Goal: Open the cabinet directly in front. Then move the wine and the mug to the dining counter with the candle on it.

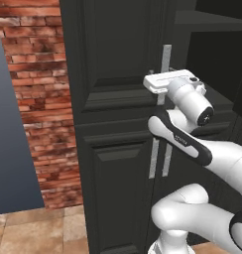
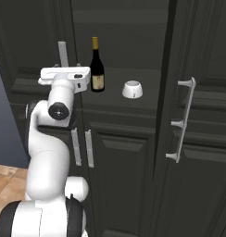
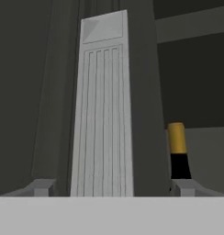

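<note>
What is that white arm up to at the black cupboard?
The arm has its open gripper around the silver bar handle of the cabinet's left upper door, not clamped. The right door already stands open, showing a wine bottle and a white mug on the shelf inside.

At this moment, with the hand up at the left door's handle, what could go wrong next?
The gripper straddles the silver handle with its jaws open; closing off-centre could let it slip. The wine stands just beside the hand, near the shelf's front edge, so a sideways swing might topple it. The mug sits further right, less exposed.
</note>
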